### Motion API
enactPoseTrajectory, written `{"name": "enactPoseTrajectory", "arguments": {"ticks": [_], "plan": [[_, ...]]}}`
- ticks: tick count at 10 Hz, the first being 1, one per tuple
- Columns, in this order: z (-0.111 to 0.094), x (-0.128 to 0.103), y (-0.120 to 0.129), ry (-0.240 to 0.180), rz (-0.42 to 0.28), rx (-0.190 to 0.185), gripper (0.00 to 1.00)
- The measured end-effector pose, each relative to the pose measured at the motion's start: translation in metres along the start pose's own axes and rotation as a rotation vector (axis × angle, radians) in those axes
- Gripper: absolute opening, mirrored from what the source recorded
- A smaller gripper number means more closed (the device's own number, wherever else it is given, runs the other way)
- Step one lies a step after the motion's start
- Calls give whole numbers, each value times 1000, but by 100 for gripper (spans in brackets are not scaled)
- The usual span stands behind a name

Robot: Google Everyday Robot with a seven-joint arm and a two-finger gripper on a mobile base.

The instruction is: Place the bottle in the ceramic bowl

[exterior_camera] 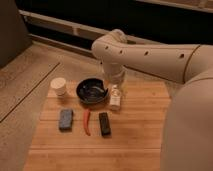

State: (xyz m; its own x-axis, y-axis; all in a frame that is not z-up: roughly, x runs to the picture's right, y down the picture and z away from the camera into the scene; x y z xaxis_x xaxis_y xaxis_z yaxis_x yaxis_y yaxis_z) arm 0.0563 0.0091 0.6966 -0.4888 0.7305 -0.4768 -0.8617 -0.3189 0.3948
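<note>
The whitish bottle (115,98) lies on the wooden table (135,135), just right of the dark blue-black ceramic bowl (92,92). My gripper (117,86) hangs from the white arm directly above the bottle's far end, well clear of it. The arm hides the gripper's upper part. The bowl looks empty.
A squat white cup (59,86) stands left of the bowl. A blue sponge (65,120), a red chili (87,121) and a black bar (104,123) lie in a row in front. My white body fills the right side.
</note>
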Motion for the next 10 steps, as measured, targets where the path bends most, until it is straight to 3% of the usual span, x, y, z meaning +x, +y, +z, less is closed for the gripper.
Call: {"name": "enactPoseTrajectory", "arguments": {"ticks": [1, 2, 4, 6, 8, 10], "plan": [[1, -3, -2, -1, 9, 4, 65], [2, -20, -9, -19, 51, 19, 65], [3, -63, -42, -56, 160, 45, 65], [0, -104, -67, -99, 221, 68, 65], [-9, -130, -66, -134, 189, 57, 65], [-24, -153, -44, -173, 79, 3, 65]]}}
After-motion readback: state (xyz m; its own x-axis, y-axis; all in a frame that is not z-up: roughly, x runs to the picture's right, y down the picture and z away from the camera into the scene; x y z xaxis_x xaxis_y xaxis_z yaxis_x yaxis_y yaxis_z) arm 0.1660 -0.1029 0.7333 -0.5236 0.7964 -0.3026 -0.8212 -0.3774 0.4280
